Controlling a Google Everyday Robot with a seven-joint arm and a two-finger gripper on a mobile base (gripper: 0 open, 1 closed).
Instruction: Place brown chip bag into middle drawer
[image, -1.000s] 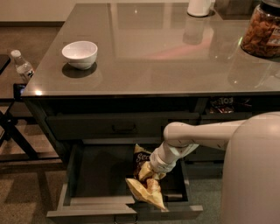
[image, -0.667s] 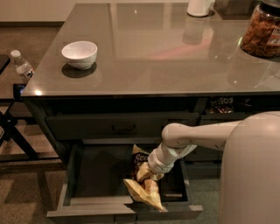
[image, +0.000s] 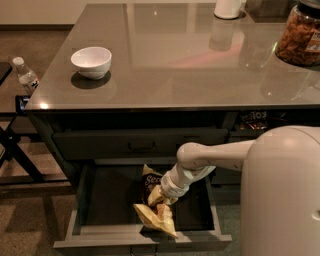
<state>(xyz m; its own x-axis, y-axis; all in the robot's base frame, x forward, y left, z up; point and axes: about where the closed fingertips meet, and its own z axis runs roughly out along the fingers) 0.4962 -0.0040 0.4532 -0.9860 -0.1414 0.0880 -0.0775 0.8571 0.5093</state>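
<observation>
The brown chip bag (image: 154, 212), brown at its top and tan-yellow below, is crumpled inside the open middle drawer (image: 100, 200), near the drawer's front centre. Its lower corner reaches the drawer's front panel (image: 125, 244). My gripper (image: 161, 196) comes down from the white arm (image: 210, 157) on the right. It is shut on the bag's middle and holds it low over the dark drawer bottom.
A white bowl (image: 91, 61) stands on the grey counter (image: 190, 70). A clear jar of snacks (image: 301, 35) stands at the far right and a white container (image: 228, 8) at the back. A closed upper drawer (image: 140, 145) is above. A water bottle (image: 25, 76) stands at the left.
My gripper and the chip bag have shifted a little to the left inside the open drawer. Nothing else has moved.
</observation>
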